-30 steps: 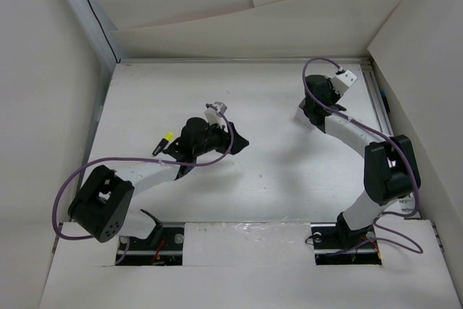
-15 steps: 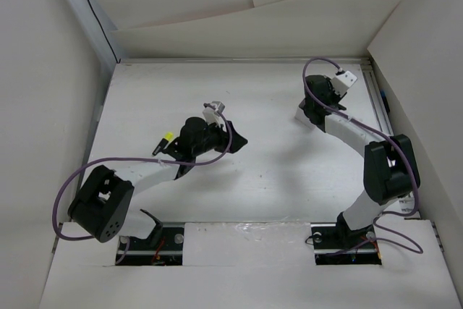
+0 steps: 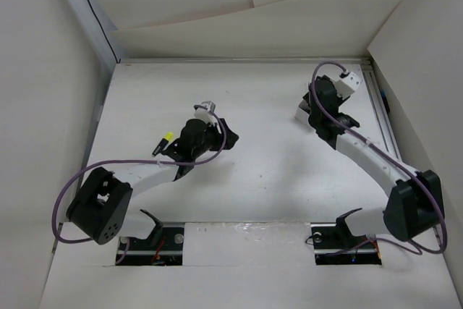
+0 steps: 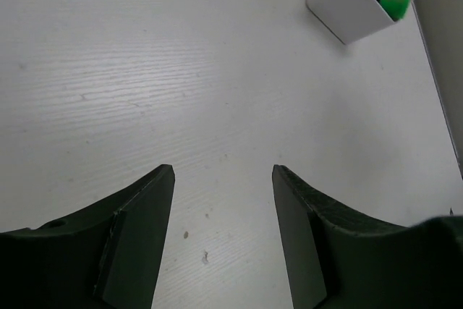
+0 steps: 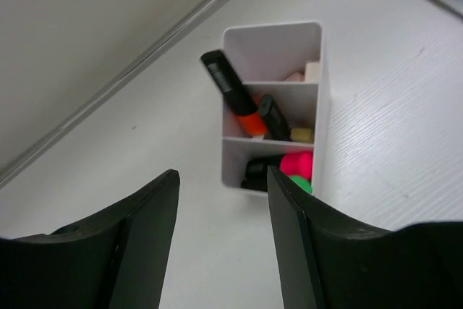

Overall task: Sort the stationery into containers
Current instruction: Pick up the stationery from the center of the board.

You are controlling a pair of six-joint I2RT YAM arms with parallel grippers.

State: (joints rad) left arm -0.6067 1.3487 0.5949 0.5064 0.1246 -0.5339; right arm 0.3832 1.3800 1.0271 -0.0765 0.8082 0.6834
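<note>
- Right hand (image 5: 221,179) hangs just above the tray (image 5: 320,92), jaws wide, empty.
- Left hand (image 4: 224,171), wide and empty, is well left of it.
- Orange marker (image 5: 230,86), pink marker (image 5: 296,162) and green marker (image 5: 302,186) sit inside it.
- Yellow marker (image 3: 162,142) lies far left.

1. Right arm (image 3: 362,151): its elbow (image 3: 414,206) has swung down and outward toward the near right corner of the table (image 3: 275,179), and the forearm now lies longer and flatter
2. Right gripper (image 5: 223,179): has edged slightly toward the near right; the jaws have parted wider and stand apart with nothing between them
3. Left gripper (image 4: 223,171): has drawn back slightly to the left, and its wrist has turned
4. Left arm (image 3: 155,175): the shoulder block has shifted slightly left
</note>
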